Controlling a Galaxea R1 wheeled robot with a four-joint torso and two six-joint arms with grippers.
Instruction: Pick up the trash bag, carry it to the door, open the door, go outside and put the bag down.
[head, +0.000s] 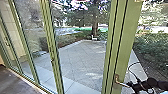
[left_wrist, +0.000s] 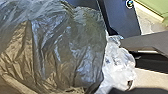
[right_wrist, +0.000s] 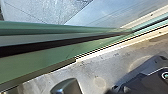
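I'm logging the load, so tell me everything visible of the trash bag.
The bag looks like thin, glossy, dark plastic, creased and bulging, as if filled. It shows large in the left wrist view. Pale, crinkled plastic shows at its edge; whether that belongs to it, I can't tell, nor what grips it.

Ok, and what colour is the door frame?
Olive green; the door frame shows best in the head view.

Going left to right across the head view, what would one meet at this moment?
Narrow green frame post, tree trunk, wider green frame post, door handle, robot's right arm.
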